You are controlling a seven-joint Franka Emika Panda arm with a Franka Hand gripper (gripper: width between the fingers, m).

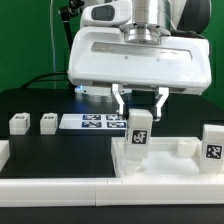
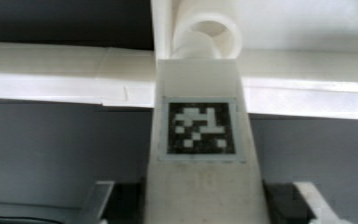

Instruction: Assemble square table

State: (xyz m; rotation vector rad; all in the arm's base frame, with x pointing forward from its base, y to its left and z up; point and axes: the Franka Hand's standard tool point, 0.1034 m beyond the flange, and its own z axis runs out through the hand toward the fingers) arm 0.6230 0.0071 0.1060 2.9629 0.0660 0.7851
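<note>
**Leg held upright over the top**

The gripper [image 1: 140,108] was closed on a leg [image 1: 140,132], with its fingers [image 2: 101,203] flanking the sides. That kept the leg vertical, probably so it could seat in the top [image 1: 172,148] directly below. A second leg [image 1: 212,146] stood near the top's front right corner, and the spare legs [image 1: 18,123] waited beside the marker board [image 1: 95,122].

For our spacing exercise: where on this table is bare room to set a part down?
Bare black table lies between the two loose legs and marker board behind and the white bar in front. Crowded: the exterior view's right, where the pincer grips a leg at the table top.
</note>
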